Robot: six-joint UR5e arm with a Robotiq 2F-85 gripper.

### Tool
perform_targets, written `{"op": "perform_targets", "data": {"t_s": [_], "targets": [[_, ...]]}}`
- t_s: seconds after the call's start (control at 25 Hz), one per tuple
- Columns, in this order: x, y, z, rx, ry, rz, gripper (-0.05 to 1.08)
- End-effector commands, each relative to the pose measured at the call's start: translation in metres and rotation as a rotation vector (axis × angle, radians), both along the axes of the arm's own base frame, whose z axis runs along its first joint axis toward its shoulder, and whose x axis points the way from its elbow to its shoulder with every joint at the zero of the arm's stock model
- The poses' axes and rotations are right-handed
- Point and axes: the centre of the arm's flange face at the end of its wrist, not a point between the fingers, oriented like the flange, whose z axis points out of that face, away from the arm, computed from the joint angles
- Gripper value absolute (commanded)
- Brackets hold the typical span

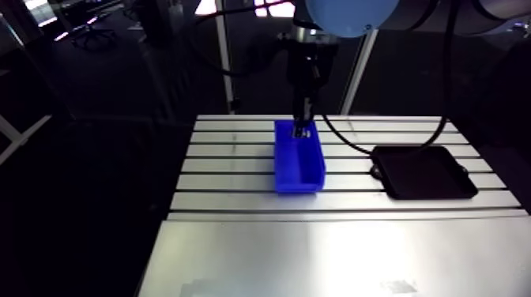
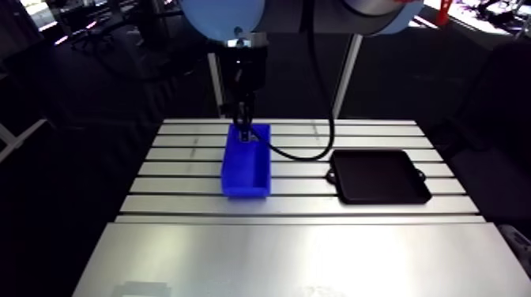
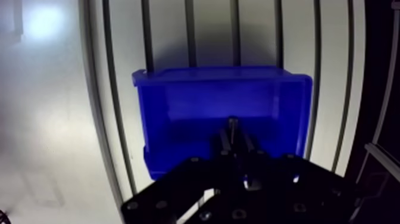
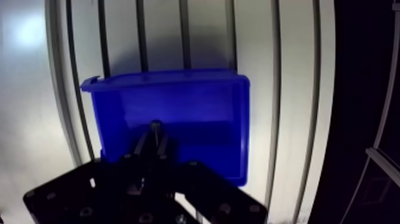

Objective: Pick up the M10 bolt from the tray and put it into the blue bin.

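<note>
Two things on the slotted aluminium table (image 1: 237, 170) in the arm view. Leftmost, a blue bin (image 1: 300, 185), open-topped, long side running away from the camera, standing across several table slots. Directly over the bin's middle, the Robotiq gripper (image 1: 301, 133), hanging straight down from the wrist, tips at about rim level; not clear from here whether inside the walls. To the right, well apart from the bin, a black tray (image 1: 427, 172) with rounded corners, flat on the table near its right edge.

From the wrist view: fingers (image 3: 222, 143) set close together, nearly parallel, clamped on a slim grey shank, seemingly the M10 bolt (image 3: 233, 123), its end poking out just past the tips. Bolt off the tray, held in the air above the bin's blue floor, well away from both end walls and roughly midway between the two long walls. Head and thread too small and dark to make out. Bin's rim and outer walls ringed by pale table surface and dark slots on every visible side.
</note>
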Motion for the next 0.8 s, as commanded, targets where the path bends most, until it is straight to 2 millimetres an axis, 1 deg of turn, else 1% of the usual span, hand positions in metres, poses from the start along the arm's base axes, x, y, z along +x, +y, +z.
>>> {"op": "perform_targets", "data": {"t_s": [0.04,0.2,0.4,0.8], "targets": [[0.007,-0.006,-0.03,0.027,-0.012,0.013,1.02],[0.008,-0.006,-0.045,0.035,-0.014,0.013,1.01],[0.008,-0.005,-0.059,0.041,-0.03,0.013,1.01],[0.006,-0.005,-0.078,0.043,-0.033,-0.007,0.99]]}}
